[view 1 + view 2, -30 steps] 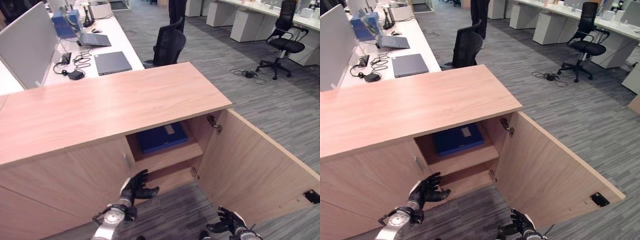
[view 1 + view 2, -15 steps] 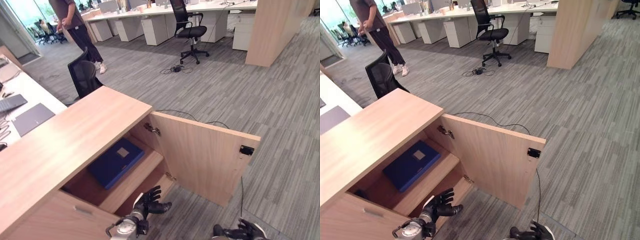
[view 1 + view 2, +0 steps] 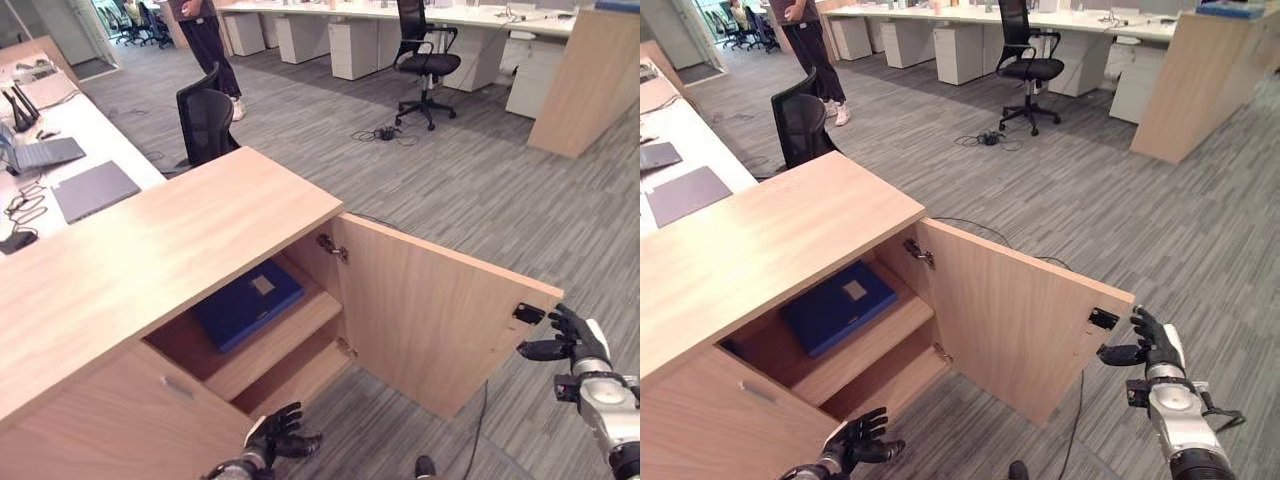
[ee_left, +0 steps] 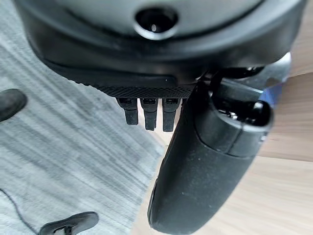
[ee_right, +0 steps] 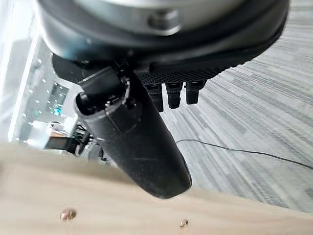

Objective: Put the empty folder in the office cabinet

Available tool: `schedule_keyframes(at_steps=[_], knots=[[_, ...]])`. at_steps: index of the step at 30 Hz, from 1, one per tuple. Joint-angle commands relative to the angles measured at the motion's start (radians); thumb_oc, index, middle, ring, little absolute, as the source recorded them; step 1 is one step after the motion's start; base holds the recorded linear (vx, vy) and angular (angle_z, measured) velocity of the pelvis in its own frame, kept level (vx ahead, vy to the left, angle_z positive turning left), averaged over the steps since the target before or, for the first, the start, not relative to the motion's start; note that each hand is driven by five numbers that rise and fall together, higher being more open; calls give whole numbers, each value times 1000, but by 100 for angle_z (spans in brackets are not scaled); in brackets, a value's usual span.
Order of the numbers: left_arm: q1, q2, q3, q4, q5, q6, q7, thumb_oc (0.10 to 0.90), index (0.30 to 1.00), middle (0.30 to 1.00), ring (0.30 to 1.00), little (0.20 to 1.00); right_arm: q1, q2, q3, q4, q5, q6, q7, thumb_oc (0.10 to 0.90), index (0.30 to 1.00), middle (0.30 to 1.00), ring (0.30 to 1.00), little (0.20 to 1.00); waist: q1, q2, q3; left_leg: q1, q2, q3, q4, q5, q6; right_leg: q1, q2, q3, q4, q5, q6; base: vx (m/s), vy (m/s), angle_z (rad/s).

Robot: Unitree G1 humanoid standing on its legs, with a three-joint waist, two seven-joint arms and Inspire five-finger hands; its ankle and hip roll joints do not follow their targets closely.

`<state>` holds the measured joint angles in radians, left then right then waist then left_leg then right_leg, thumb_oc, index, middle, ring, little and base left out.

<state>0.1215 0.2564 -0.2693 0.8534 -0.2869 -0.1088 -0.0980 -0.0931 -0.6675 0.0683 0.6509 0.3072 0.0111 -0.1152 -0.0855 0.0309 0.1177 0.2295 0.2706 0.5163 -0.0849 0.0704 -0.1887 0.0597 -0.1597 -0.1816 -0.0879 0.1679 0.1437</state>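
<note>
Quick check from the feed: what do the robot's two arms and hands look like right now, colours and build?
Both hands are dark, almost black, with jointed fingers and a thicker thumb. The right hand sits on a silver-grey wrist cuff and forearm with dark fittings and a thin black lead at the wrist. The left hand has the same dark build above a silver-grey wrist. Close up, the left thumb is matt black and rounded, with a ribbed black palm edge.

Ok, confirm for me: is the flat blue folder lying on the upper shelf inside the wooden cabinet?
Yes, the flat blue folder lies on the upper shelf of the wooden cabinet, beside its open door.
</note>
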Motion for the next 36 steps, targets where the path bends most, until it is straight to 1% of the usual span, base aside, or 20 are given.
schedule_keyframes(at_steps=[1,6,7,10,14,22,24,26,27,32,33,34,35,36], knots=[[-105,26,1,-18,17,-49,-3,800,900,900,900,900,-155,99,18,-128,19,-158,77,800,900,900,900,900,14,6,-36,-28,-11,-36,37,-15,10,101,-25,-12,32,-213,38,0,0,0],[-106,24,8,3,27,-46,11,800,900,900,900,900,-157,142,73,-185,8,-150,97,800,900,900,900,900,33,-4,-37,-32,-17,-57,29,-15,13,106,-31,-29,36,-213,42,0,4,1],[-109,24,13,13,31,-45,16,800,900,900,900,900,-148,150,96,-224,0,-149,110,800,900,900,900,900,41,-9,-37,-36,-21,-66,27,-16,14,108,-33,-35,39,-214,43,2,15,15],[-110,25,15,15,35,-44,18,800,900,900,900,900,-138,158,111,-248,-2,-147,122,800,900,900,900,900,45,-13,-37,-42,-22,-76,25,-15,15,109,-34,-43,41,-216,42,-3,2,20],[-113,28,30,31,42,-45,25,800,900,900,900,900,-100,150,141,-311,-9,-145,167,800,900,900,900,900,56,-19,-37,-52,-22,-101,19,-11,13,112,-33,-65,43,-219,39,1,-2,18],[-117,26,49,54,51,-45,35,800,900,900,900,900,-53,127,197,-408,-31,-147,231,800,900,900,900,900,62,-23,-35,-62,-13,-132,19,-1,6,120,-23,-81,44,-231,30,-10,-24,14],[-114,25,66,68,43,-44,35,800,900,900,900,900,-61,87,248,-498,-62,-151,283,800,900,900,900,900,72,-25,-31,-65,-5,-142,20,8,2,123,-17,-86,45,-240,25,-26,-42,8],[-114,22,74,82,39,-43,34,800,900,900,900,900,-62,74,263,-528,-58,-151,299,800,900,900,900,900,73,-24,-31,-68,-1,-147,21,12,-1,126,-13,-90,45,-243,23,-31,-41,13],[-118,18,81,107,36,-44,38,800,900,900,900,900,-70,60,297,-572,-39,-156,331,800,900,900,900,900,79,-24,-28,-74,6,-156,24,21,-5,128,-6,-93,44,-249,18,-51,-58,20],[-128,22,91,145,33,-44,52,800,900,900,900,900,-108,68,373,-602,12,-151,372,800,900,900,900,900,97,-23,-25,-88,20,-179,26,42,-15,132,5,-105,43,-259,9,-30,-42,18],[-130,25,97,157,29,-42,53,800,900,900,900,900,-124,71,402,-613,22,-147,388,800,900,900,900,900,107,-24,-25,-96,27,-191,27,50,-19,138,11,-112,39,-263,5,-30,-71,-12],[-127,26,101,172,32,-41,56,800,900,900,900,900,-143,71,441,-631,32,-143,408,800,900,900,900,900,125,-22,-26,-103,34,-202,27,62,-24,147,20,-122,31,-268,0,-22,-68,-14],[-126,27,105,180,35,-43,58,800,900,900,900,900,-152,74,459,-633,34,-143,416,800,900,900,900,900,132,-20,-24,-107,38,-209,28,66,-27,153,25,-129,28,-270,-3,-12,-44,36],[-126,27,106,181,35,-43,58,800,900,900,900,900,-153,74,460,-632,34,-143,416,800,900,900,900,900,130,-20,-24,-107,38,-211,28,67,-27,154,25,-131,27,-270,-4,-18,-26,103]])
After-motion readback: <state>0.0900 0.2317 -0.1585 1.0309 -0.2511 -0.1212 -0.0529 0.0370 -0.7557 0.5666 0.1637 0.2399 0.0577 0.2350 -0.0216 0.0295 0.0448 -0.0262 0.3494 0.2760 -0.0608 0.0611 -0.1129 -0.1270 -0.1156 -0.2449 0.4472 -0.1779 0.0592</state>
